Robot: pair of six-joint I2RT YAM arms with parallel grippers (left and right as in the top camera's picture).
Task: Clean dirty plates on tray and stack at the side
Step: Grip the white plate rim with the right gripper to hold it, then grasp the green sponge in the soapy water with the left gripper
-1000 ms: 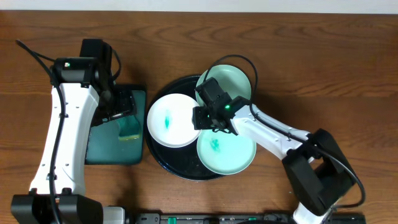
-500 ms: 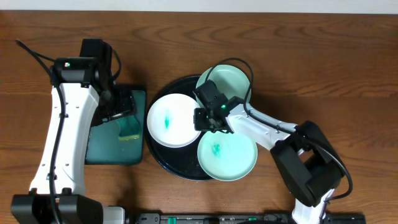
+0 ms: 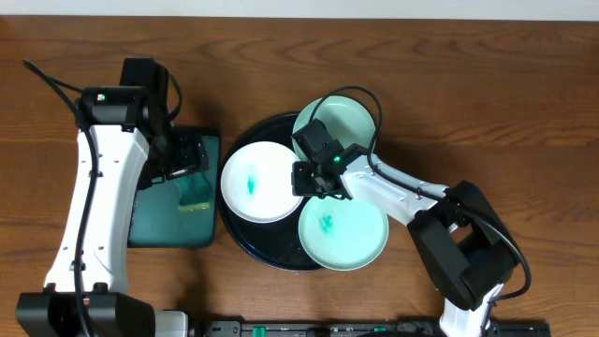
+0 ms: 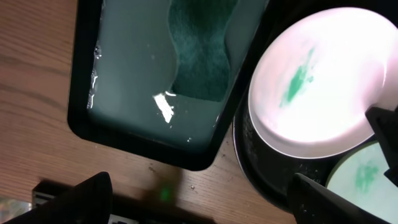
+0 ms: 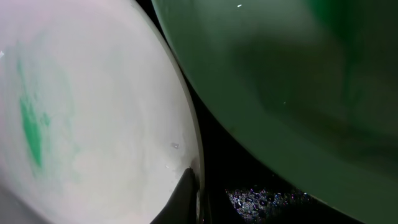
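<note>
Three smooth, shallow round plates sit on the glossy black tray at mid-frame: a white plate with a teal smear and two green plates. Within the last second the right tool has clenched on the white plate's right rim, so lifting can likely begin. The left tool hangs spread wide over the sponge in its wet rectangular dish.

A brown wood table is seen from above; most of the view is filled by it. Long dark lines are seen in the wood, going side to side. Past the far edge a thin pale strip is seen at top; wall or floor can't be told. The wood is lit softly & evenly.
</note>
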